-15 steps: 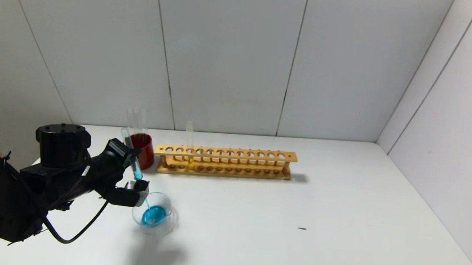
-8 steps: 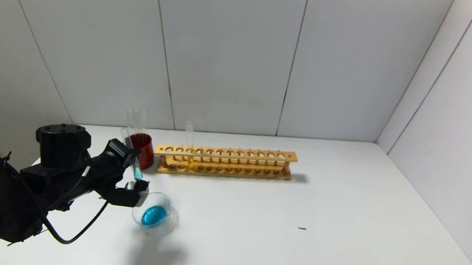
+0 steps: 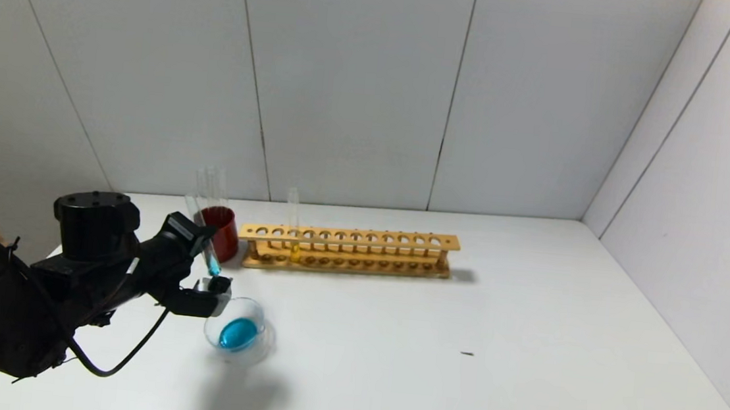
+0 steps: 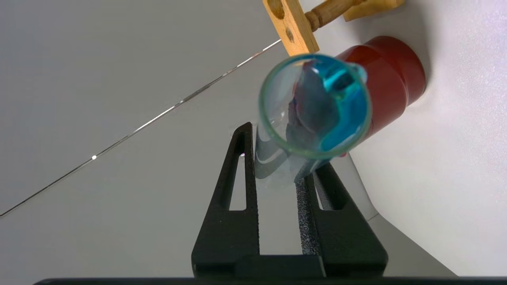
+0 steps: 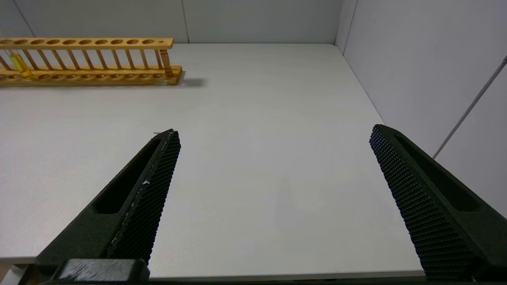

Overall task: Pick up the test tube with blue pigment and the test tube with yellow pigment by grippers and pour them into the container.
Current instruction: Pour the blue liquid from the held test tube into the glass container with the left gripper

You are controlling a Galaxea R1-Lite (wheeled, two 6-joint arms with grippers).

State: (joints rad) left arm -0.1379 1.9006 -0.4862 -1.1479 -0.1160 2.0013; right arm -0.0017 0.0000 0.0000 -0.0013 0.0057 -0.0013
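At the counter's near left, left gripper [image 3: 210, 271], jaws clamped on the test tube with blue pigment [image 3: 209, 259], has stopped pouring; the container [image 3: 239, 338] now holds blue, yellow next.

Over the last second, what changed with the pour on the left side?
The thin blue stream running from the test tube with blue pigment into the container has stopped; the blue pool now sits rounder. The left gripper held its place, still shut on the tube. Unchanged: the test tube with yellow pigment in the wooden rack, red cup, right gripper open.
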